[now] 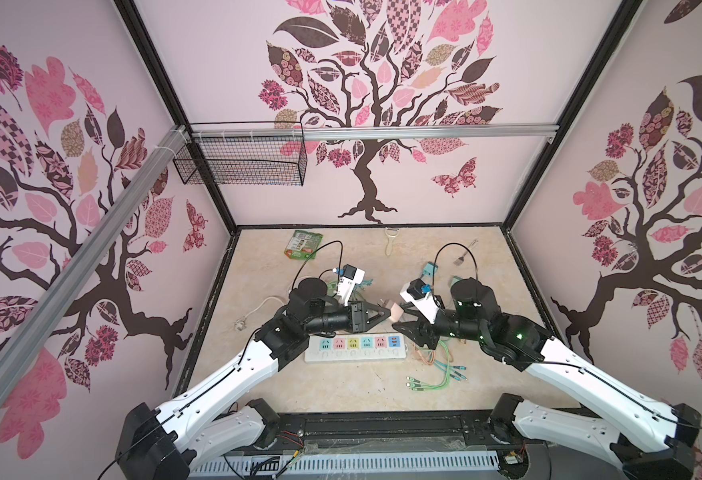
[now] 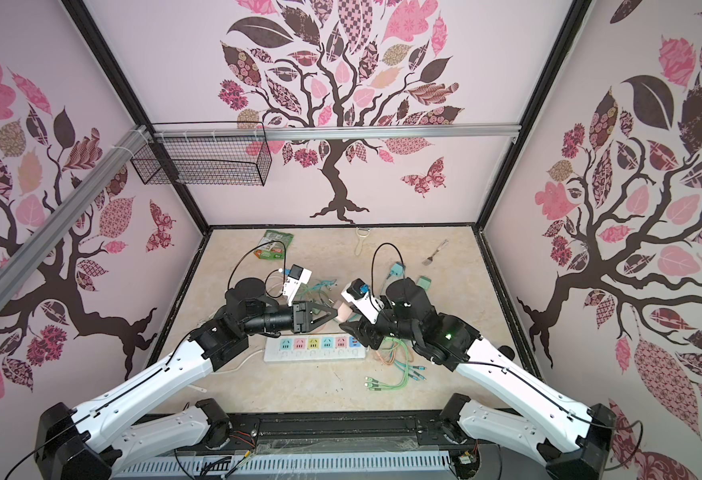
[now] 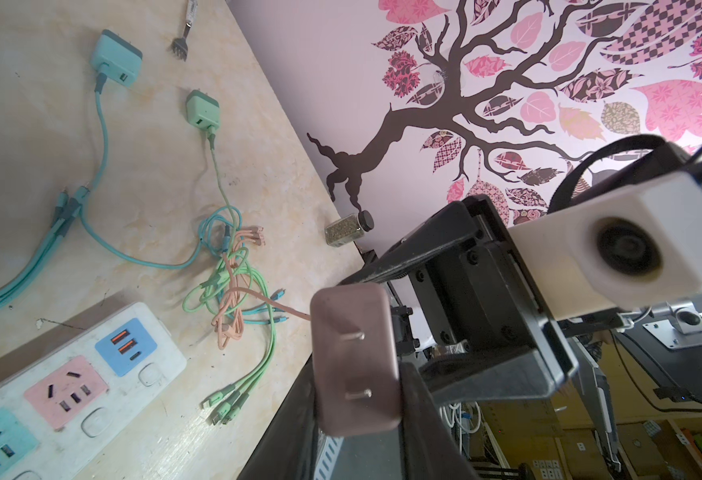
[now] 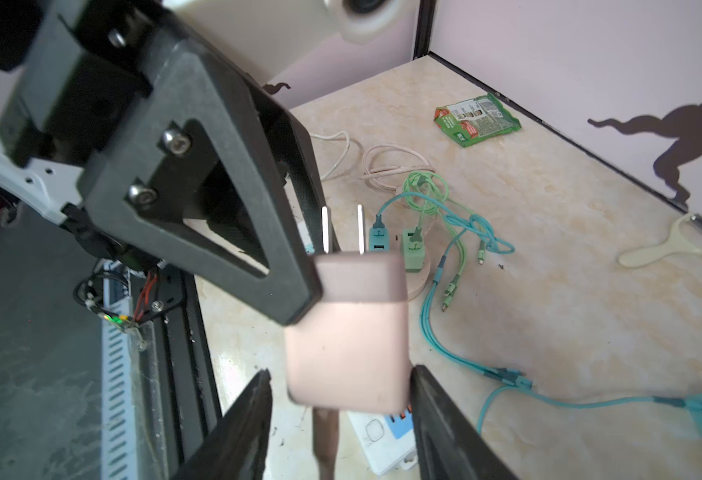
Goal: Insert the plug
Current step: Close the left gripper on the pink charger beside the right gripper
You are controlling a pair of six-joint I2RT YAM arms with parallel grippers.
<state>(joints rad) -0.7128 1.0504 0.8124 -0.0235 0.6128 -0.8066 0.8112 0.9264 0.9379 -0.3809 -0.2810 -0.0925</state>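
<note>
A pink plug (image 1: pixel 395 311) (image 2: pixel 343 312) hangs in the air above the right end of the white power strip (image 1: pixel 353 349) (image 2: pixel 314 350). My left gripper (image 1: pixel 384 312) (image 3: pixel 357 399) is shut on it, a finger pressed to each side of the pink body (image 3: pixel 355 345). Its two flat metal prongs (image 4: pixel 343 228) are bare. My right gripper (image 1: pixel 404 318) (image 4: pixel 341 374) stands open around the plug's other end (image 4: pixel 349 349), with a gap on one side. The plug's pink cable (image 3: pixel 266 300) trails down to the table. The strip's pink socket (image 3: pixel 64 392) and blue USB panel (image 3: pixel 125 347) are free.
A blue charger (image 3: pixel 116 54) and a green charger (image 3: pixel 203 110) lie behind the strip, with tangled cables (image 1: pixel 436 365) to its right. A fork (image 3: pixel 181 41), spice jar (image 3: pixel 347 228), green packet (image 1: pixel 301 245) and peeler (image 1: pixel 391 241) lie further back. A wire basket (image 1: pixel 241 162) hangs on the wall.
</note>
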